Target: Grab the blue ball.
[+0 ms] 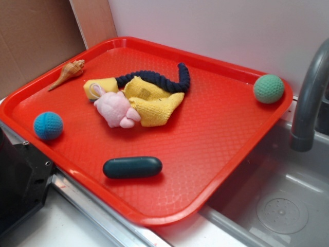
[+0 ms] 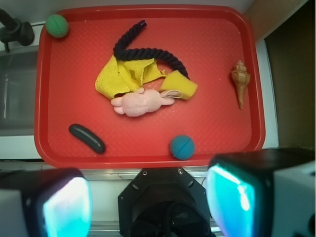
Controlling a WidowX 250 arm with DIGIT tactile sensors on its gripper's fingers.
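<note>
The red tray (image 1: 216, 128) sits beside a grey sink (image 1: 280, 206), with a grey faucet (image 1: 308, 98) rising at the sink's far side. The blue ball (image 1: 48, 125) rests on the tray floor near one edge, clear of all other items; in the wrist view the ball (image 2: 182, 147) lies close to the tray's near rim, just ahead of the gripper (image 2: 158, 197). The gripper is above and outside the tray, its two fingers (image 2: 64, 205) spread wide apart with nothing between them, not touching the ball. A dark capsule (image 1: 132, 167) lies flat on the tray, apart from the ball along the same side. At the tray's centre a pink plush toy (image 1: 117, 109) lies against a crumpled yellow cloth (image 1: 151, 103), and a dark navy rope (image 1: 159, 80) curves along and behind the cloth. A seashell (image 1: 68, 72) lies near the tray's far corner on the ball's side. A green ball (image 1: 268, 88) sits in the corner nearest the faucet, well apart from the blue ball.
</note>
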